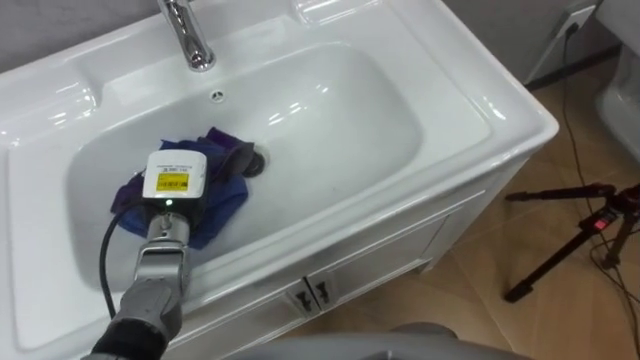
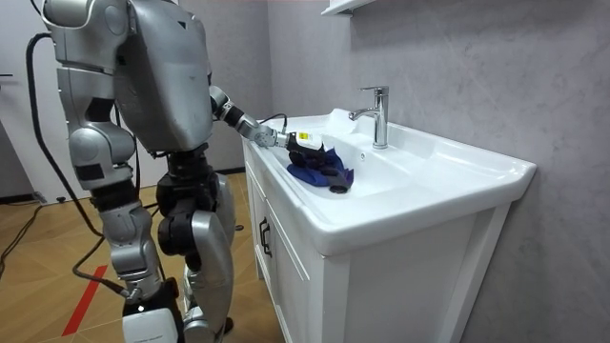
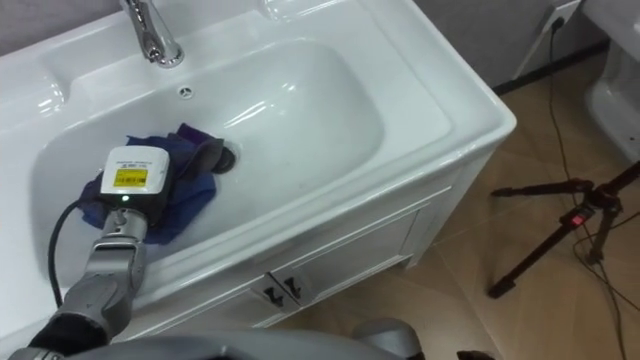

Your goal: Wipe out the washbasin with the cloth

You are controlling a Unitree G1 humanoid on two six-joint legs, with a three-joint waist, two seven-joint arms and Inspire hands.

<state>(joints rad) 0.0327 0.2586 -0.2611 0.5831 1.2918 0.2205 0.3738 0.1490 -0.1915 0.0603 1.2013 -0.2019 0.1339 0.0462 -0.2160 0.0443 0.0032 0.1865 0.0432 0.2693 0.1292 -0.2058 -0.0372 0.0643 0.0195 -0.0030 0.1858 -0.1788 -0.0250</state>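
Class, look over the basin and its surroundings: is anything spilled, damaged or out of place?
Nothing stands out. The blue cloth lies bunched under the left hand beside the drain, inside the basin.

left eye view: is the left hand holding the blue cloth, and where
Cannot be told: the left hand lies on top of the blue cloth in the basin, beside the drain.

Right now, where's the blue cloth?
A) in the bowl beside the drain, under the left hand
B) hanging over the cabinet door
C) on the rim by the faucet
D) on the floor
A: the blue cloth lies in the bowl of the basin next to the drain, with the left hand on top of it.
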